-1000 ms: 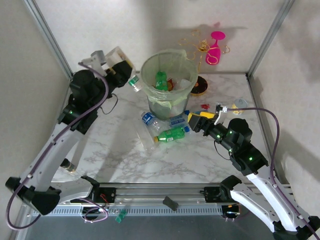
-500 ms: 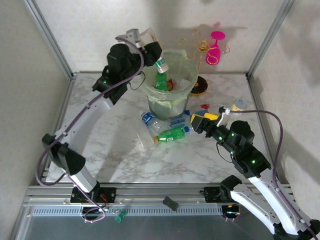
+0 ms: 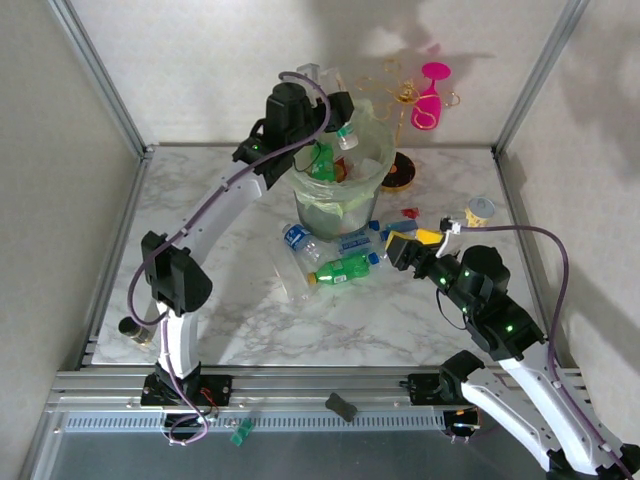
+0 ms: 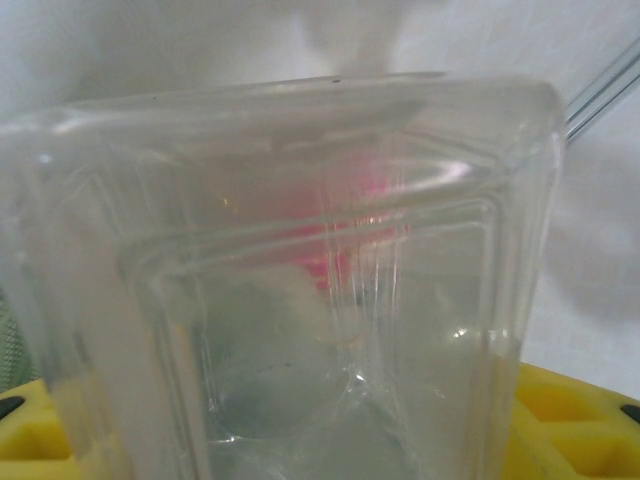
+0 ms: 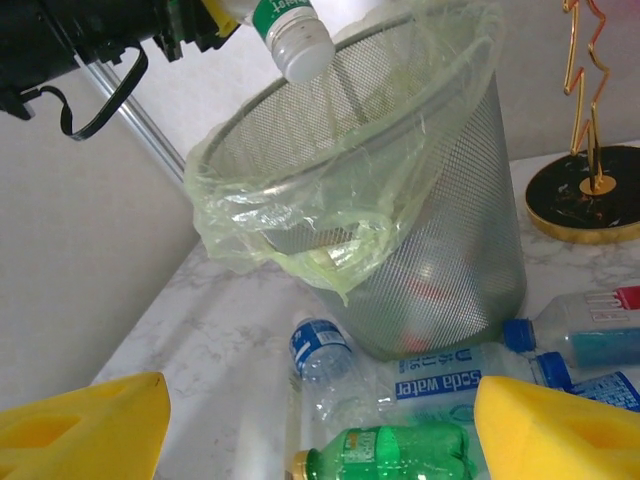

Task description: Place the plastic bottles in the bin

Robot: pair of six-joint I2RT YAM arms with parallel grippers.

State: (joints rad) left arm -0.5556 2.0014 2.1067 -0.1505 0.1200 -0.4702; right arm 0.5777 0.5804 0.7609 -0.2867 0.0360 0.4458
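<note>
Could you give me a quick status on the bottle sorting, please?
Left gripper shut on clear bottle, cap down, over the bin. Right gripper open, near loose bottles at bin's base. Drop path looks clear.

My gripper (image 5: 318,430) stands spread, empty. Ahead: the bin (image 5: 450,210); a white-capped bottle (image 5: 292,30) above its rim; green bottle (image 5: 400,455) near its base.
</note>
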